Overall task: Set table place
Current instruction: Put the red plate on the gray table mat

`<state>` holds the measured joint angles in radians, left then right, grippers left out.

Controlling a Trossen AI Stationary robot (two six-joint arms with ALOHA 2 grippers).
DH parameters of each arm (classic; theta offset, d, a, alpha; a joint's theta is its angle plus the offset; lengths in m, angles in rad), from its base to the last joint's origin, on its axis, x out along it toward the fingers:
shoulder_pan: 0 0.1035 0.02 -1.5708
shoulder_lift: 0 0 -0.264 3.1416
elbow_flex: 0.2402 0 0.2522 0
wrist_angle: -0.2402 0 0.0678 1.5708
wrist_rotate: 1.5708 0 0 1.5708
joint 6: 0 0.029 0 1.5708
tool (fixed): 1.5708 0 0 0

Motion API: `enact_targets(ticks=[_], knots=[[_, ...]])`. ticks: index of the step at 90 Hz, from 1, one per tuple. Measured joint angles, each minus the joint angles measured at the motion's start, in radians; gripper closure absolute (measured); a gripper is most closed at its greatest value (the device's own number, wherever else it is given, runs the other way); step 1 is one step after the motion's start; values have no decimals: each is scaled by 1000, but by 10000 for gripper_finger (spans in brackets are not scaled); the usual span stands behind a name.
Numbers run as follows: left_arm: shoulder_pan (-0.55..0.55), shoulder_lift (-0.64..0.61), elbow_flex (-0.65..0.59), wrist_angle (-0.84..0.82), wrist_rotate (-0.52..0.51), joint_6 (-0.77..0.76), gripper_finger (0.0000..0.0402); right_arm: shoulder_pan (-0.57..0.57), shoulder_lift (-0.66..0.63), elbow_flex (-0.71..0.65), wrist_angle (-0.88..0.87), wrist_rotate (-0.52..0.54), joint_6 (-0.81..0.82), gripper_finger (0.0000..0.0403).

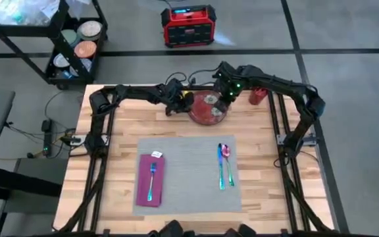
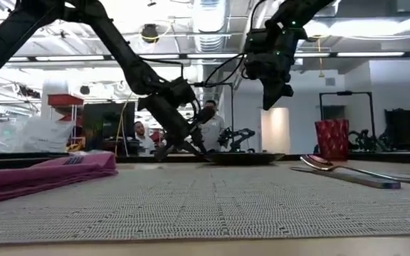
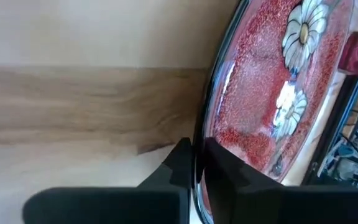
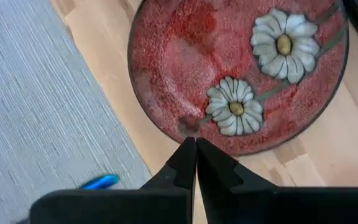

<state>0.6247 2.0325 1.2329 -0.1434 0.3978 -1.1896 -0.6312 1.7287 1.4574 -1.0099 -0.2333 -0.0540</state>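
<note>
- Left gripper (image 3: 194, 163) pinches the red plate (image 1: 208, 108) rim; lift level, carry to the grey placemat (image 1: 189, 168) centre on the desk (image 1: 120, 131).
- Right gripper (image 4: 196, 149) hovers pressed together; keep clear.

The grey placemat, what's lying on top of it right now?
On the grey placemat: a magenta napkin with a fork on it, plus a spoon and knife. The red plate sits beyond it on bare table. Whatever's under the napkin is hidden.
</note>
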Motion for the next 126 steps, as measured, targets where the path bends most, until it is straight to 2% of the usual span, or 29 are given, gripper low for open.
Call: enact_targets(ticks=[16,46,65,81,100,115,126], knots=[[-4,-59,-2,23,6,-22,401,-4,-15,0,-54,23,-8,403],[-83,-181,-4,-178,-25,-28,402,-18,-146,0,-154,150,-42,403],[-125,-275,-2,-178,-116,-66,402,-39,-257,0,-162,164,-29,403],[-154,-334,-3,-314,-140,-53,401,-47,-333,0,-168,190,-25,403],[-264,-403,-14,-365,-162,-29,401,-45,-382,0,-177,191,-23,403],[-390,-490,-82,-362,-203,-158,401,-45,-383,0,-210,191,-23,403],[-491,-566,-186,-348,-260,-281,401,-45,-383,-1,-234,191,-23,403]])
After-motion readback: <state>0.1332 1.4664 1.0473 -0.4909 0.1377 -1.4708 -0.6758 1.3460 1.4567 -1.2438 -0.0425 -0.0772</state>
